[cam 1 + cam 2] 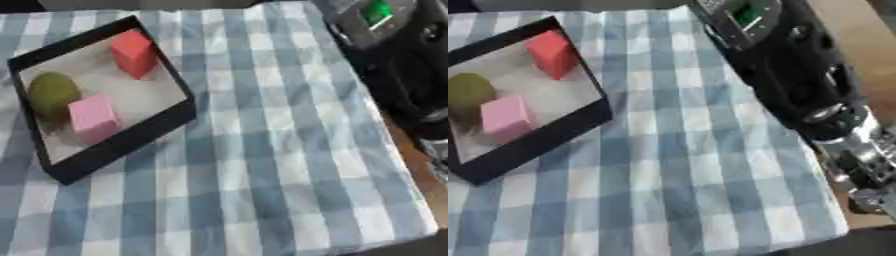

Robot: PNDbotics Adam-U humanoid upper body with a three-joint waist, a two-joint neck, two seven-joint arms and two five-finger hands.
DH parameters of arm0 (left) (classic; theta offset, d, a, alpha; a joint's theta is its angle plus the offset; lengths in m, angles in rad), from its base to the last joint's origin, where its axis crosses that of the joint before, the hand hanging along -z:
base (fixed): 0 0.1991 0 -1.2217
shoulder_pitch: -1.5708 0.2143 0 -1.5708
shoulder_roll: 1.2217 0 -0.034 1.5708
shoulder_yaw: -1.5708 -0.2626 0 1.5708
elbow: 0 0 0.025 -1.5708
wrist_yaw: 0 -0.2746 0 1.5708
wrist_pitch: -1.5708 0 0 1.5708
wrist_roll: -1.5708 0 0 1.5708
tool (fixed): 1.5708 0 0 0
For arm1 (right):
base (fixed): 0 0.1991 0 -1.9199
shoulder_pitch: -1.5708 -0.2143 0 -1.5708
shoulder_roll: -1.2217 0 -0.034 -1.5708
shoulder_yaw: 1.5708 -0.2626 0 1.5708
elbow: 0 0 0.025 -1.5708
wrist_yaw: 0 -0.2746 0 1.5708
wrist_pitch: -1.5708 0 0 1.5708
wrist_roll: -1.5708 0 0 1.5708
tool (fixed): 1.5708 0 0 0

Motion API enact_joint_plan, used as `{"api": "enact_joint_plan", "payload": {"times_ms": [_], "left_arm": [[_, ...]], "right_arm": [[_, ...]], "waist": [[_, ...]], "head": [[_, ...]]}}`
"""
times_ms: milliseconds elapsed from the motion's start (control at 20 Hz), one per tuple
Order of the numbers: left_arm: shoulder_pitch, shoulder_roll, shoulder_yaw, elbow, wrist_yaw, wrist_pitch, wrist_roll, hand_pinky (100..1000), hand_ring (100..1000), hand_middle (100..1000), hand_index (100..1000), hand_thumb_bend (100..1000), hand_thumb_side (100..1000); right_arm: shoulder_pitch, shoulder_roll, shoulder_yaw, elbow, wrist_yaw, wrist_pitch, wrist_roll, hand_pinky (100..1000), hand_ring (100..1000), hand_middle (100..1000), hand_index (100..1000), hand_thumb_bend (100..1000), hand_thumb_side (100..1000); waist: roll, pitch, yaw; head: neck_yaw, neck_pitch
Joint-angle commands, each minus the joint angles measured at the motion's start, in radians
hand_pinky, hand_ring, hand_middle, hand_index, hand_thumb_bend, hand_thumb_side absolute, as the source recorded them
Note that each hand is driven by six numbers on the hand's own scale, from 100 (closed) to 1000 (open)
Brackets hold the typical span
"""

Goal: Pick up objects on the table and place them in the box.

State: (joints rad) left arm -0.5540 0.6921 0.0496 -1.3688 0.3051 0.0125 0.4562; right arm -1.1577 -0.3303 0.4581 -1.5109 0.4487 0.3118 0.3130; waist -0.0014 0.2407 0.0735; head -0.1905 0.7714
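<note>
A table (289, 165) covered by a blue-and-white checked cloth (262, 200) fills both views. Near the table's far left corner lies the box (131, 142), a shallow rectangular tray with black walls and a pale floor, set askew so that one of its corners points toward the near edge of the table. Its near wall shows as a broad black band; the far walls show as thin black lines.

Three objects lie inside the box. A red block (134, 53) stands in the far part, close to the far right wall. A pink block (94, 118) lies in the near part, close to the near wall. A rounded olive-green object (52, 94) sits at the left side, just beside the pink block; whether the two touch cannot be told. The red block is apart from both.

The cloth outside the box carries no loose object in either view.

Along the table's right edge the robot's right arm (798, 75) enters from the upper right, black with a silver joint section lower down. A small green patch (748, 14) shows on its upper part; no writing, brand or label can be read anywhere. The right hand itself cannot be made out, so the state of its fingers cannot be told. The left hand appears in neither view.
</note>
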Motion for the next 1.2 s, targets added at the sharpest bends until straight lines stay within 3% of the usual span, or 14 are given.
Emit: {"api": "enact_joint_plan", "payload": {"times_ms": [50,450,950,1200], "left_arm": [[-0.012,0.085,0.017,-0.008,0.003,-0.001,-0.001,815,827,742,900,295,887],[0.002,0.141,0.027,-0.001,0.014,0.000,-0.003,816,827,741,900,296,885],[-0.005,0.136,0.023,-0.004,0.012,0.000,-0.010,816,827,741,899,298,885],[-0.008,0.130,0.019,-0.006,0.010,0.001,-0.014,816,828,741,899,297,886]], "right_arm": [[-0.042,0.045,0.015,0.121,0.071,-0.047,0.029,791,608,511,636,229,100],[-0.078,0.125,0.040,0.322,0.171,-0.160,0.084,791,617,518,642,229,100],[-0.052,0.188,0.047,0.449,0.209,-0.223,0.102,788,620,523,647,229,100],[-0.035,0.200,0.041,0.492,0.235,-0.243,0.092,797,644,545,670,271,100]], "waist": [[-0.007,-0.045,0.005],[-0.014,-0.046,0.002],[-0.014,-0.038,0.005],[-0.014,-0.034,0.007]], "head": [[-0.007,-0.001],[0.000,-0.001],[0.004,-0.001],[0.004,-0.001]]}}
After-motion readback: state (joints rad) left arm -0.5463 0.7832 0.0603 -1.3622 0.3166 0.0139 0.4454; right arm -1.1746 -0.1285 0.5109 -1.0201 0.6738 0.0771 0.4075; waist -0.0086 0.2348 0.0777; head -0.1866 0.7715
